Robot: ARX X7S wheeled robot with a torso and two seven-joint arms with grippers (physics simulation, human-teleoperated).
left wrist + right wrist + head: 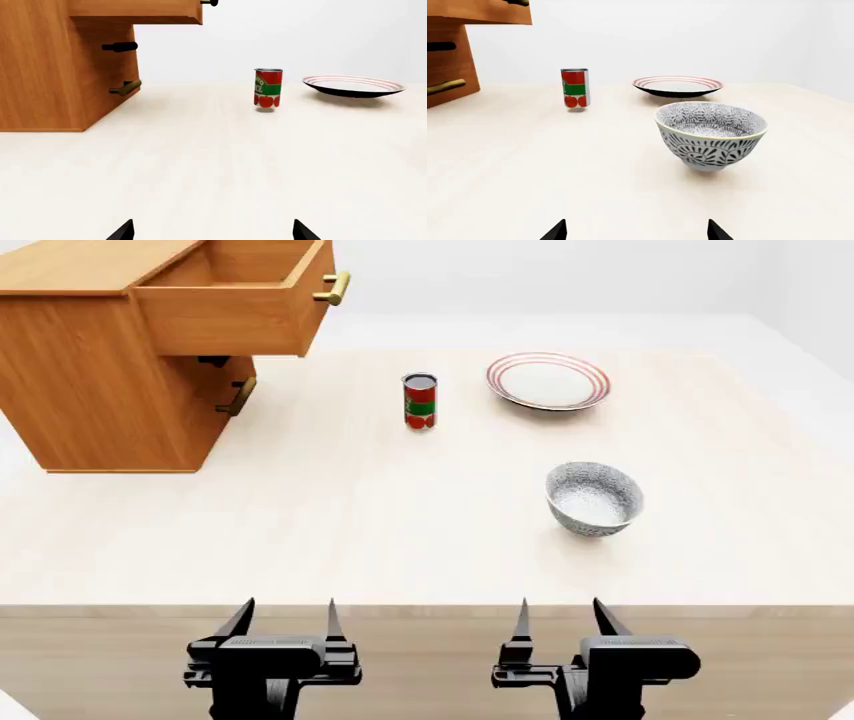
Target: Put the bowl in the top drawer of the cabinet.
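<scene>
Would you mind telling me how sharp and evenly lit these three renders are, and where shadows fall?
All three views are sharp, with flat, even light and no glare. Head view: the open top drawer shades the cabinet front beneath. Left wrist view: a soft shadow under the plate. Right wrist view: a faint one under the bowl.

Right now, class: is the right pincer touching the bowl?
Apart. The head view shows bare table between the right pincer, at the near edge, and the bowl; the right wrist view agrees.
</scene>
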